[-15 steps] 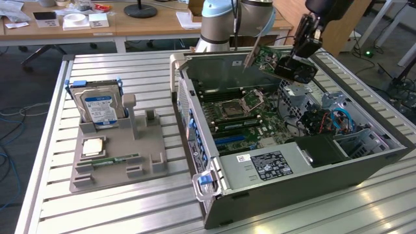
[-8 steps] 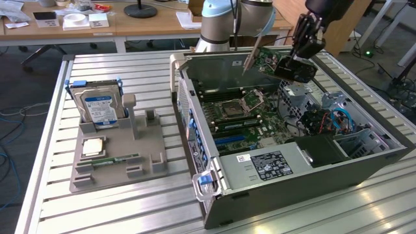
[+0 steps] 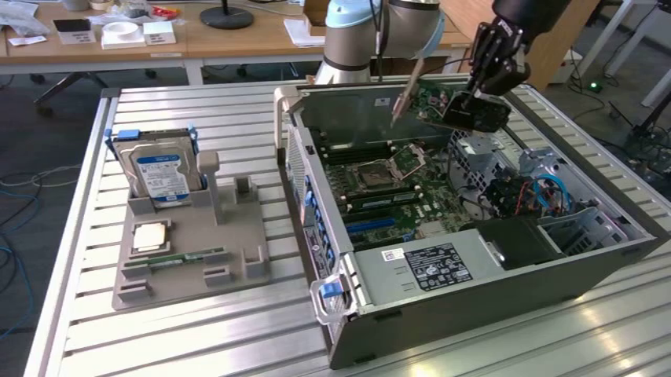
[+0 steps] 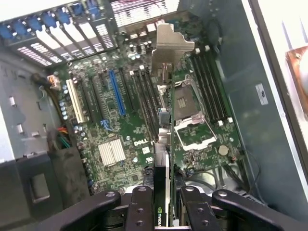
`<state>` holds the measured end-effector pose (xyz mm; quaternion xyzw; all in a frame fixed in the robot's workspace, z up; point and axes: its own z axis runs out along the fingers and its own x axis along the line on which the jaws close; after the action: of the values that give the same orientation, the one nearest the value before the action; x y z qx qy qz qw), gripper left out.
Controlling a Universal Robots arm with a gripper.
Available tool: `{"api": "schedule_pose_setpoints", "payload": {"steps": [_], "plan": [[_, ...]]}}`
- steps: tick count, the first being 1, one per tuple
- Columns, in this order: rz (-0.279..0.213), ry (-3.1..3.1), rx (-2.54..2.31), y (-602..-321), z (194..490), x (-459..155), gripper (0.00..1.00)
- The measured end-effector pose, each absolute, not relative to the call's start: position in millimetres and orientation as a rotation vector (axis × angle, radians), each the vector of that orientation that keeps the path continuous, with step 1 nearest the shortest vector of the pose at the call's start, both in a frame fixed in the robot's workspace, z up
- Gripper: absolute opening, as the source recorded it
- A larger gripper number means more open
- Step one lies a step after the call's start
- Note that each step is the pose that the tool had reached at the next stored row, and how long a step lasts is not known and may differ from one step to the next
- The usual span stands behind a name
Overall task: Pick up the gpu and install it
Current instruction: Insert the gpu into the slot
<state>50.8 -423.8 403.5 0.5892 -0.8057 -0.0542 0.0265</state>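
The gpu (image 3: 428, 100) hangs in the air over the back part of the open computer case (image 3: 493, 279), its silver end bracket (image 3: 405, 98) pointing sideways toward the case's slot wall. My gripper (image 3: 470, 108) is shut on the card's far end. In the wrist view the gpu (image 4: 164, 144) shows edge-on between my black fingers (image 4: 141, 209), with the silver end bracket (image 4: 171, 48) farthest from me. It floats above the motherboard (image 4: 120, 144), close to the open CPU socket (image 4: 192, 130). A blue expansion slot (image 4: 117, 91) lies apart from the card.
On the slatted table at the exterior view's left, a grey holder (image 3: 225, 236) carries a hard drive (image 3: 157, 173), a RAM stick (image 3: 173, 258) and a CPU chip (image 3: 150, 236). Cables and a drive cage (image 3: 529, 184) fill the case's other end. Wooden desks stand behind.
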Motion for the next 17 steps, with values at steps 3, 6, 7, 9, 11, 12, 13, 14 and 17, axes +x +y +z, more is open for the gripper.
{"api": "schedule_pose_setpoints", "payload": {"steps": [3, 6, 7, 9, 11, 12, 13, 14, 17], "plan": [[-0.166, -2.451, 1.868, -423.8, 403.4, 50.8, 0.26], [-0.164, -2.41, 1.917, -423.7, 403.2, 50.8, 0.26], [-0.163, -2.397, 1.932, -423.6, 403.1, 50.8, 0.26], [-0.162, -2.374, 1.959, -423.5, 403.0, 50.8, 0.26], [-0.161, -2.351, 1.985, -423.3, 402.8, 50.8, 0.26], [-0.16, -2.339, 1.998, -423.2, 402.7, 50.8, 0.26], [-0.16, -2.327, 2.011, -423.1, 402.7, 50.8, 0.26], [-0.159, -2.315, 2.024, -423.0, 402.6, 50.8, 0.26], [-0.158, -2.279, 2.062, -422.8, 402.3, 50.8, 0.26]]}}
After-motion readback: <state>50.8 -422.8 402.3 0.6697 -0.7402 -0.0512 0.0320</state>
